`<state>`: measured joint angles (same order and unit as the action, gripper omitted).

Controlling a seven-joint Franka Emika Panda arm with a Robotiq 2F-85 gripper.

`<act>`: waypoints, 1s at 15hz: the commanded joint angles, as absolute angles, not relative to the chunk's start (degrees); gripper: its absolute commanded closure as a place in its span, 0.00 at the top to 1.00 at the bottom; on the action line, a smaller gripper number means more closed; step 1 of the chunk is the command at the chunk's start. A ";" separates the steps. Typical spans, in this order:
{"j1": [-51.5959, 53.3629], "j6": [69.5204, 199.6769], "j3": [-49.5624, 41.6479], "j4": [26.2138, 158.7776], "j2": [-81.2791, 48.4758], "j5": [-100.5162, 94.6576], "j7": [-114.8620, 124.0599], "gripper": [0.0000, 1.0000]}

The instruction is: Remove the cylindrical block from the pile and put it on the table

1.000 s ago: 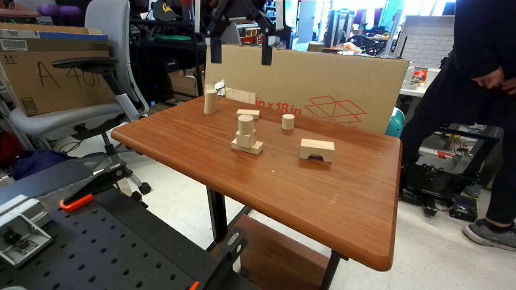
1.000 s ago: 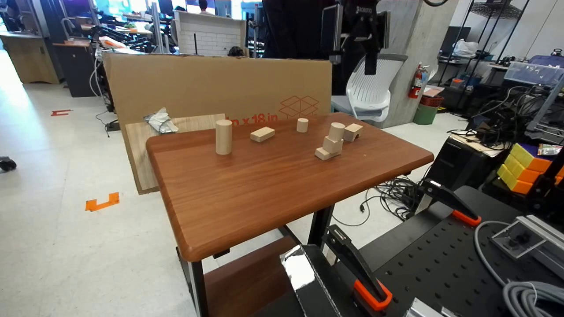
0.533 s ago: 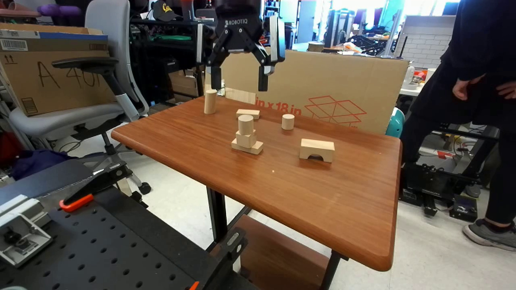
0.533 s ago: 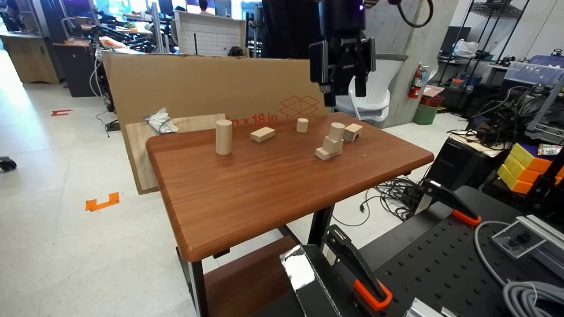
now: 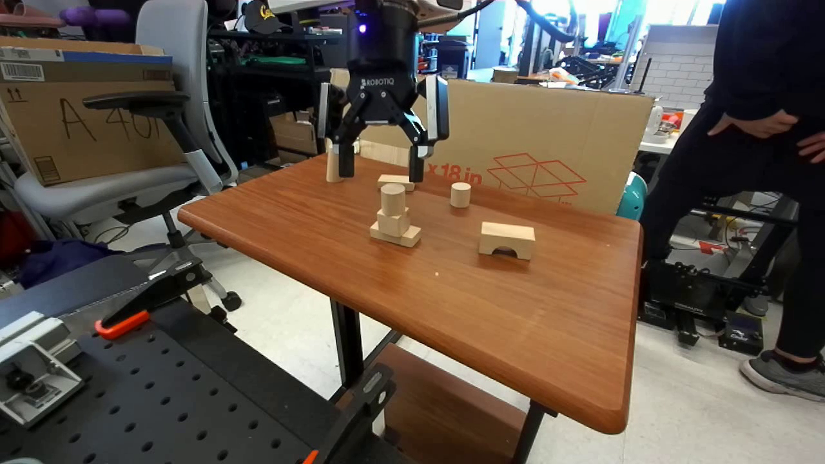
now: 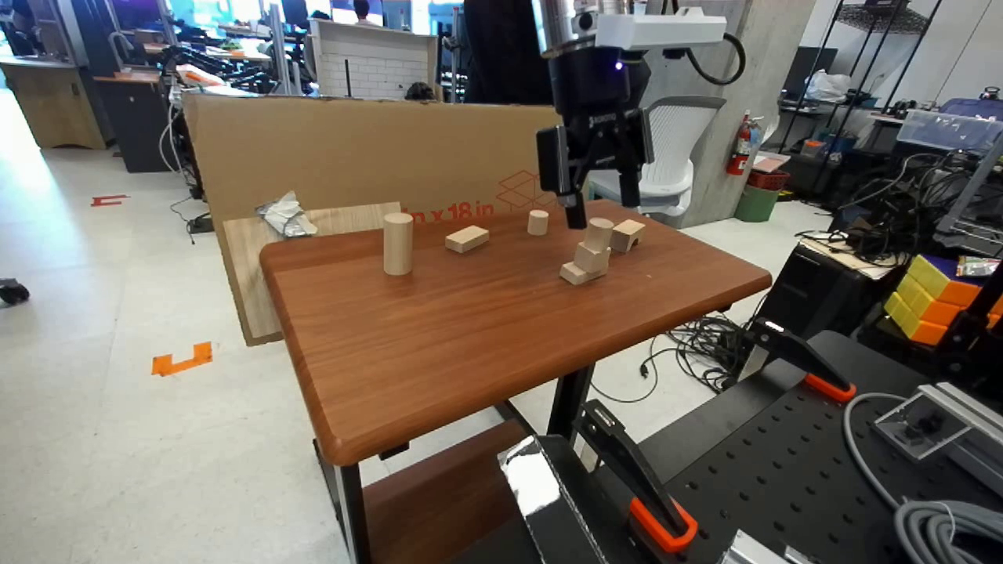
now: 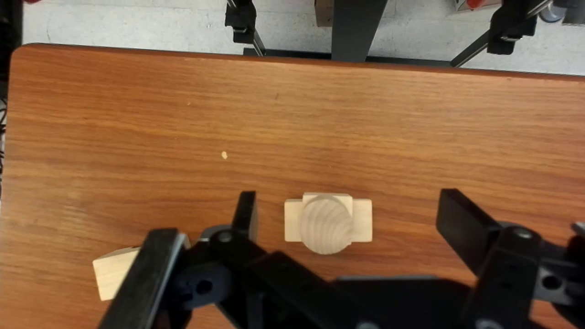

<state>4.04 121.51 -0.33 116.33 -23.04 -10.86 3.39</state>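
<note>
The cylindrical block [image 5: 392,200] stands upright on top of the pile, and it also shows there in an exterior view [image 6: 599,233]. The pile [image 5: 394,233] is a small square block on a flat base piece, set on the reddish-brown table [image 5: 503,322]. My gripper [image 5: 381,171] is open and empty, pointing down above the pile; it also shows in an exterior view [image 6: 603,213]. In the wrist view the cylindrical block's round top [image 7: 326,225] lies between the open fingers [image 7: 347,201], nearer the left finger and touching neither.
Other pale blocks on the table are a tall cylinder [image 6: 397,244], a small cylinder [image 5: 460,195], a flat block [image 6: 467,239] and an arch block [image 5: 506,241]. A cardboard panel [image 5: 535,142] stands behind the table. A person [image 5: 754,96] stands beside it.
My gripper has come down from high above the table to just above the pile, staying open. The pile and the other blocks have not moved.
</note>
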 commanded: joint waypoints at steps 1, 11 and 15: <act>4.45 120.42 -0.88 113.53 -25.69 -12.09 4.93 1.00; 3.88 119.72 -0.52 112.65 -25.65 -10.51 4.08 0.18; 3.47 118.61 -0.35 113.29 -24.01 -9.77 3.71 0.08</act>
